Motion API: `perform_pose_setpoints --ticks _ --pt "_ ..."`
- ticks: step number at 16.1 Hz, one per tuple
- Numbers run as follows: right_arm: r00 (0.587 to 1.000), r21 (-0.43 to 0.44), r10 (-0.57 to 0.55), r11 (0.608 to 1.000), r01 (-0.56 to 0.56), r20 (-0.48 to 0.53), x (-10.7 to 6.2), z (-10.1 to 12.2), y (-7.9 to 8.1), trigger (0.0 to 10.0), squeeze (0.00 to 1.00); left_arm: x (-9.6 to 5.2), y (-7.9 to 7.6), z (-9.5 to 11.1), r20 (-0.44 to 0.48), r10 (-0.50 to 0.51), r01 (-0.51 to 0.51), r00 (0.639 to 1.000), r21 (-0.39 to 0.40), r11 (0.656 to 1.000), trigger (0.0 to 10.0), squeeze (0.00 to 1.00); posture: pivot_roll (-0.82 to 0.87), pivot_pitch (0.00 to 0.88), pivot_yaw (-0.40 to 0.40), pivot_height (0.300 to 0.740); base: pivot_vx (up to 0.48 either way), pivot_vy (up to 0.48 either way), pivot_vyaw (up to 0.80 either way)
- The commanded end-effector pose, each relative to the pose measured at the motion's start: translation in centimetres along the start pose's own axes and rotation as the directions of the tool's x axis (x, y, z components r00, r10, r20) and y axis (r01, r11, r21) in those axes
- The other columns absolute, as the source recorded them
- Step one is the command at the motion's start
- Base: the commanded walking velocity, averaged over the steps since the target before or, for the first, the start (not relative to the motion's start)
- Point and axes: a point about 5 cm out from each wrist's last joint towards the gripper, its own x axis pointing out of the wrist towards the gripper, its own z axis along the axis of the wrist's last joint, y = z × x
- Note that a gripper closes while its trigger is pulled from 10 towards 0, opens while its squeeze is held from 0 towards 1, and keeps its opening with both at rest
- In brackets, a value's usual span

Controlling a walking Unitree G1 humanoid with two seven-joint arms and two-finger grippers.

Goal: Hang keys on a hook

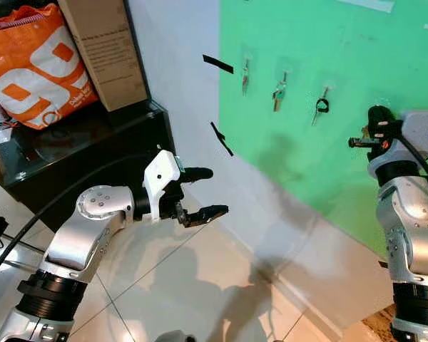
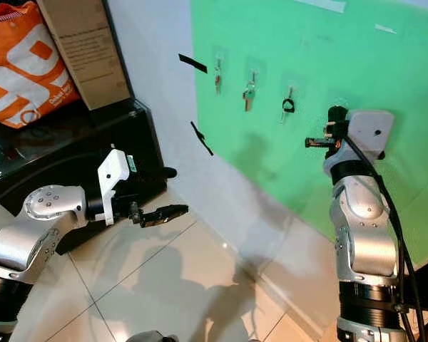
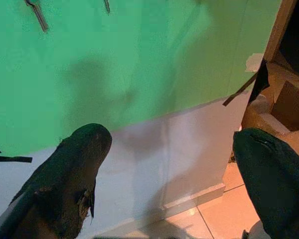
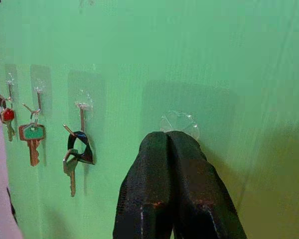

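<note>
Three sets of keys hang on clear hooks along the green wall panel point(image 1: 328, 43): a red-tagged key point(image 4: 7, 117), a green-tagged key point(image 4: 32, 137) and a black-tagged key set point(image 4: 77, 149). A fourth clear hook point(image 4: 178, 122) sits to their right with nothing hanging from it. My right gripper point(image 4: 172, 137) is raised against the panel just below that hook, with its fingers point(image 4: 149, 174) pressed shut; I see no key between them. My left gripper point(image 1: 220, 191) hangs open lower down, in front of the white lower wall, and holds nothing.
A black cabinet point(image 1: 93, 142) stands at the left with an orange bag point(image 1: 32, 64) and a cardboard box point(image 1: 103, 50) on it. Black tape strips point(image 1: 220, 137) mark the white wall. Glossy floor tiles point(image 1: 200, 285) lie below.
</note>
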Motion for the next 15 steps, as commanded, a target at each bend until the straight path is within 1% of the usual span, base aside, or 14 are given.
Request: perform_pose_setpoints --ticks 1,4,7,9,12,14,15 --pt "0.999 -0.029 -0.035 0.999 0.036 0.027 0.1 0.5 -1.0 10.0 0.0 0.1 0.1 0.1 -0.015 0.001 -0.001 1.0 0.009 1.0 10.0 0.0 -0.07 0.0 0.076 0.74 0.0 0.0 0.0" --pt "0.998 -0.004 -0.062 0.998 0.062 0.016 -0.1 0.1 -1.1 10.0 0.0 0.2 0.2 0.1 -0.015 -0.001 0.001 1.0 0.01 1.0 10.0 0.0 -0.07 0.0 0.079 0.74 0.0 0.0 0.0" --pt "0.998 0.007 -0.057 0.998 0.056 0.01 -0.1 -0.1 -0.9 10.0 0.0 0.3 0.1 0.1 -0.013 -0.001 0.001 1.0 0.009 1.0 10.0 0.0 -0.07 0.0 0.078 0.74 0.0 0.0 0.0" --pt "0.999 0.031 -0.041 0.999 0.041 0.006 0.0 -0.1 -0.7 10.0 0.0 0.2 0.1 0.1 -0.014 0.0 0.0 1.0 0.009 1.0 10.0 0.0 -0.07 0.0 0.078 0.74 0.0 0.0 0.0" --pt "0.998 0.057 -0.026 0.998 0.029 -0.053 -0.2 -1.1 -0.5 10.0 0.0 0.3 0.1 0.1 -0.018 0.0 0.0 1.0 0.011 1.0 10.0 0.0 -0.07 0.0 0.078 0.74 0.0 0.0 0.0" --pt "0.995 0.069 -0.039 0.997 0.046 -0.092 -0.4 -1.7 -0.5 10.0 0.0 0.3 0.2 0.1 -0.019 -0.001 0.001 1.0 0.012 1.0 10.0 0.0 -0.07 0.0 0.08 0.74 0.0 0.0 0.0" --pt "0.994 0.092 -0.058 0.994 0.067 -0.097 -0.5 -1.9 -0.5 10.0 0.0 0.3 0.2 0.1 -0.019 -0.001 0.001 1.0 0.013 1.0 10.0 0.0 -0.07 0.0 0.081 0.74 0.0 0.0 0.0"
